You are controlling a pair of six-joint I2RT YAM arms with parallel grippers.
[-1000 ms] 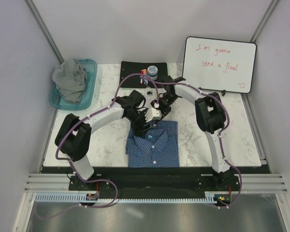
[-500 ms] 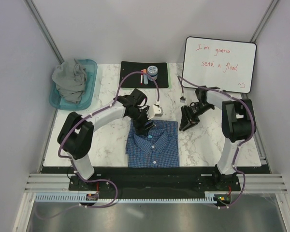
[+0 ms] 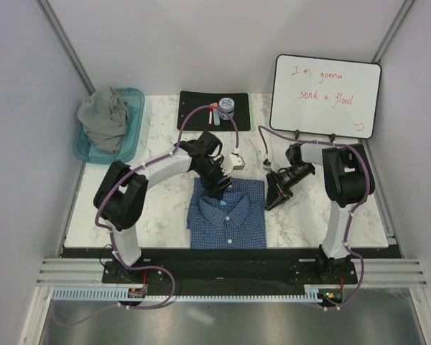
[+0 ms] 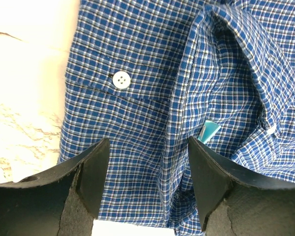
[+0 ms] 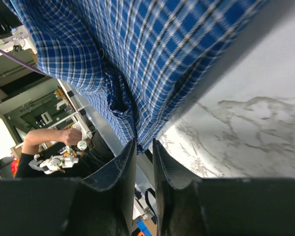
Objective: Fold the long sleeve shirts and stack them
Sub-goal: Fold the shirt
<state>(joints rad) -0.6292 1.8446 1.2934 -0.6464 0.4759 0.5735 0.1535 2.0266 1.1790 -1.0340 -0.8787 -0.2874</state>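
The blue-and-white check shirt (image 3: 226, 215) lies folded flat at the table's near middle, collar toward the back. My left gripper (image 3: 219, 185) hovers over its collar end, jaws open and empty. The left wrist view shows the check cloth (image 4: 137, 73), a white button (image 4: 120, 79) and a teal label (image 4: 210, 131) between the open fingers (image 4: 96, 172). My right gripper (image 3: 271, 201) is low at the shirt's right edge, jaws nearly together with nothing between them; the shirt (image 5: 113, 49) lies just beyond its tips (image 5: 143, 142). The grey shirt (image 3: 104, 118) is heaped in the teal tub (image 3: 135, 144) at back left.
A whiteboard (image 3: 325, 93) with red writing leans at the back right. A black mat (image 3: 197, 108) with a small jar (image 3: 226, 106) and markers lies at the back centre. The marble table (image 3: 309, 208) ends in a black edge near the arm bases.
My right gripper has left the collar, swung out to the right and come down beside the shirt's right edge. My left gripper has stayed over the collar, shifting slightly.
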